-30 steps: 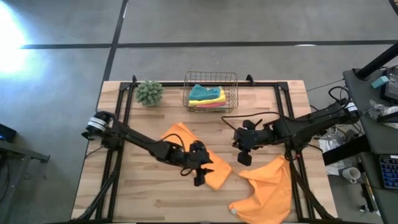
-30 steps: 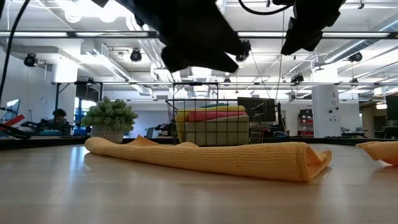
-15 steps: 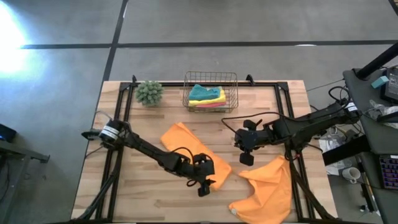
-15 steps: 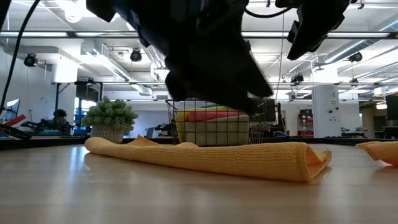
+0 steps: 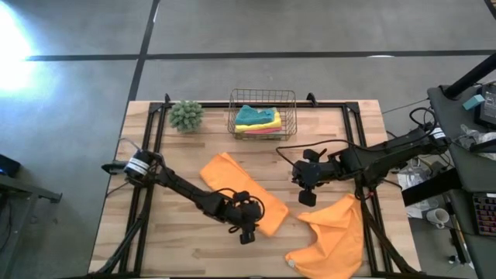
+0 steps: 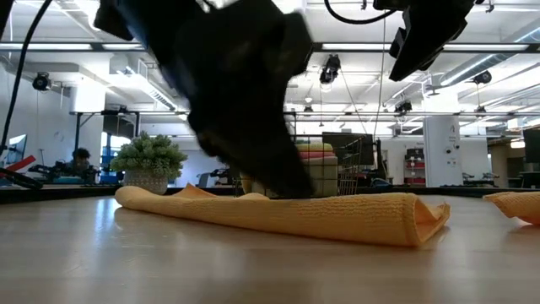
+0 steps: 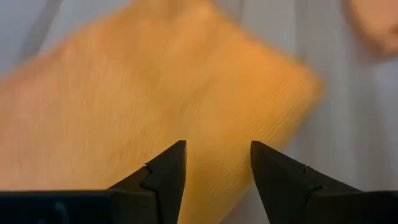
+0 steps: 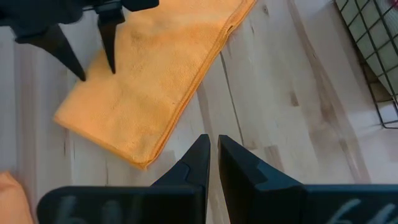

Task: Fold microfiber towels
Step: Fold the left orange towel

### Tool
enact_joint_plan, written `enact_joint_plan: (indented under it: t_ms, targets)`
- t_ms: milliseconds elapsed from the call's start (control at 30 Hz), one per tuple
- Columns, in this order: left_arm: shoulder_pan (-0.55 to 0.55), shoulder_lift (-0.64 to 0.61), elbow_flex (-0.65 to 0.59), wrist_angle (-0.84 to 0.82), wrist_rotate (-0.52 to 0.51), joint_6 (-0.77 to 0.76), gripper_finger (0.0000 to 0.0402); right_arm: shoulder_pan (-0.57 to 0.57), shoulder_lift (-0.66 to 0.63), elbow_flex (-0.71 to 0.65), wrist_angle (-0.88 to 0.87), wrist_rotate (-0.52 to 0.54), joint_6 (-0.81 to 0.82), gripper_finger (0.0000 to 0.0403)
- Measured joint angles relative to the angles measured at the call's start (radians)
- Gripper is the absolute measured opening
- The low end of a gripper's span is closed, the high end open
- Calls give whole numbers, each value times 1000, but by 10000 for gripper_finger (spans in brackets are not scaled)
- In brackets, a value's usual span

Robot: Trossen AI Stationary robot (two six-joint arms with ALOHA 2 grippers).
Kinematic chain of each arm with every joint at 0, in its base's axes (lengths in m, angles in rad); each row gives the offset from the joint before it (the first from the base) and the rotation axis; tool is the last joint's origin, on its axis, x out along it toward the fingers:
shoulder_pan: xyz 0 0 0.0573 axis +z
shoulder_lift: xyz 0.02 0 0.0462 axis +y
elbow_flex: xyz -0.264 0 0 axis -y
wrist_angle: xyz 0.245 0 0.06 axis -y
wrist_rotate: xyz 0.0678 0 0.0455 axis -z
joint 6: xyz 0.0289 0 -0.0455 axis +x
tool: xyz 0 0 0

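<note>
An orange towel [image 5: 221, 170], folded into a long strip, lies flat on the table's middle; it also shows in the low view [image 6: 354, 218] and the right wrist view [image 8: 155, 81]. My left gripper [image 5: 246, 235] is open, pointing down at the strip's near right end [image 7: 186, 106]. My right gripper [image 5: 304, 198] is shut and empty, held above the table right of the strip. A second orange towel [image 5: 337, 229] lies crumpled at the near right. My left gripper [image 8: 96, 74] stands with its open fingers pointing down over the strip's near right end [image 8: 118, 106]. Whether the fingertips touch the cloth, I cannot tell.
A wire basket [image 5: 262, 94] at the far middle holds folded teal, yellow and pink towels [image 5: 257, 118]. A fuzzy green plant ball [image 5: 186, 115] stands left of it. Bare wood lies at the near left.
My left gripper has come down toward the orange strip's near right end. The strip has stayed where it was.
</note>
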Motion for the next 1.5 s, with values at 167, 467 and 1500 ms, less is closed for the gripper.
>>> enact_joint_plan:
  t_ms: [167,467,1500]
  targets:
    - [0,-1,-15,-38,-5,-45,164,0,0,0,0,0,3,24]
    - [-18,-9,-13,-183,41,-43,164,0,0,0,1,1,4,24]
    - [-192,-135,80,-759,157,-35,164,0,0,0,24,4,73,24]
